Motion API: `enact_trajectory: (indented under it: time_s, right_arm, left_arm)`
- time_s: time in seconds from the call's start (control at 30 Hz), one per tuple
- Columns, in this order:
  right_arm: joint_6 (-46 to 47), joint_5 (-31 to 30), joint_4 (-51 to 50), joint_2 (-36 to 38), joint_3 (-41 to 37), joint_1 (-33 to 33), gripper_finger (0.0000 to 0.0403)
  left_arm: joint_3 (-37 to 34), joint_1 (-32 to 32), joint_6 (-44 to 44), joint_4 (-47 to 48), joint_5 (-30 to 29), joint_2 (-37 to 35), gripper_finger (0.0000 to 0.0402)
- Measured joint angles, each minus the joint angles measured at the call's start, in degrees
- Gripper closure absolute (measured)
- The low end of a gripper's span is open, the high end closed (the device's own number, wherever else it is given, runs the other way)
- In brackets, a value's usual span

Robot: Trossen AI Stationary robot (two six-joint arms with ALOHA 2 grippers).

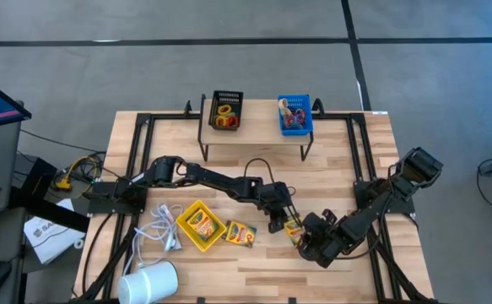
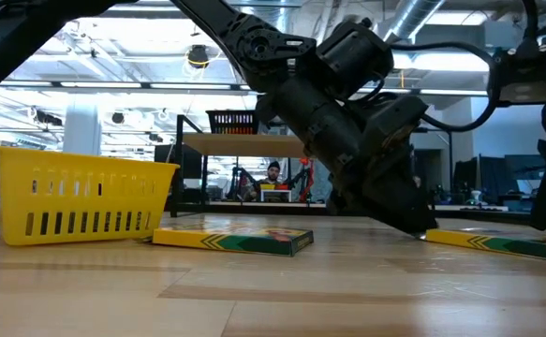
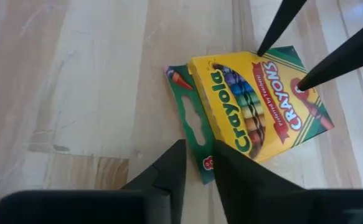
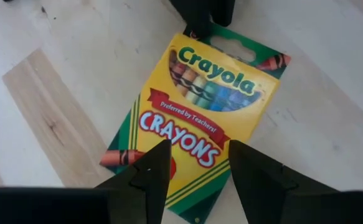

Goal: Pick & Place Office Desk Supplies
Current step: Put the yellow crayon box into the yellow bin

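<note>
Reaching inward, both arms meet over crayon box [image 1: 294,226].

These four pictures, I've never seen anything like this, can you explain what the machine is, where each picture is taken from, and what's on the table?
It is a robot with two dark arms at a wooden table, each ending in a two-finger gripper. One picture looks straight down from above, one looks level across the table top, and the other two come from cameras on the arms' wrists.

Both grippers meet at one crayon box lying flat. The left gripper has its fingers at the box's green tab end, close together. The right gripper, fingers spread, is at the opposite end. The box has not been lifted.

Also on the table: a yellow bin with another crayon box in it, a loose crayon box beside it, a white cable and a white cylinder. On a raised shelf stand a black bin and a blue bin.
</note>
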State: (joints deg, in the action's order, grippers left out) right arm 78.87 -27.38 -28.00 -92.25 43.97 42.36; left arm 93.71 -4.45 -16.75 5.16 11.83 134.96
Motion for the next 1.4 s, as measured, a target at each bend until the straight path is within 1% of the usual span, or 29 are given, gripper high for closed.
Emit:
enact_trajectory:
  time_s: [0.2, 0.27, 0.47, 0.53, 0.7, 0.87, 0.93, 1.03, 1.27, 1.4]
  right_arm:
    - [0.0, 0.0, 0.28, 0.0, 0.0, -0.01, 0.0244]
    - [0.0, 0.0, 0.25, 0.0, 0.0, 0.12, 0.0244]
    - [0.0, -0.29, 0.23, 0.0, 0.0, 0.38, 0.0244]
    - [0.0, -1.42, 0.18, 0.0, 0.0, 0.58, 0.0246]
    - [-0.25, -3.69, -0.19, 0.0, 0.0, 1.79, 0.0265]
    - [0.32, -2.28, -0.02, 0.22, 0.0, 3.17, 0.0281]
    - [1.03, -1.2, 0.45, 0.7, 0.14, 3.86, 0.028]
    - [1.66, -1.1, 0.39, 1.24, 1.38, 5.09, 0.0272]
    - [2.5, -0.97, 1.02, 1.25, 4.72, 6.06, 0.0253]
    - [5.61, 1.54, 1.94, 0.39, 4.72, 6.06, 0.0249]
  left_arm:
    - [-0.85, 0.04, 1.22, -1.66, 0.19, 0.03, 0.0387]
    - [-0.85, 0.04, 1.69, -1.73, 0.6, 0.09, 0.0397]
    - [-0.88, -0.02, 3.3, -1.98, 1.16, 0.18, 0.04]
    - [-0.91, -0.04, 3.35, -2.2, 1.49, 0.2, 0.0401]
    - [-1.04, -0.02, 3.28, -3.63, 4.27, 0.39, 0.0401]
    - [-1.04, -0.04, 3.25, -3.63, 4.9, 0.42, 0.0401]
    - [-1.04, -0.03, 3.33, -3.67, 4.9, 0.42, 0.0396]
    - [-1.04, 0.12, 4.0, -3.9, 5.0, 0.42, 0.0381]
    - [-1.04, 0.48, 4.11, -4.06, 5.61, 0.42, 0.0315]
    - [-1.04, 0.5, 4.11, -4.37, 6.54, 0.39, 0.0284]
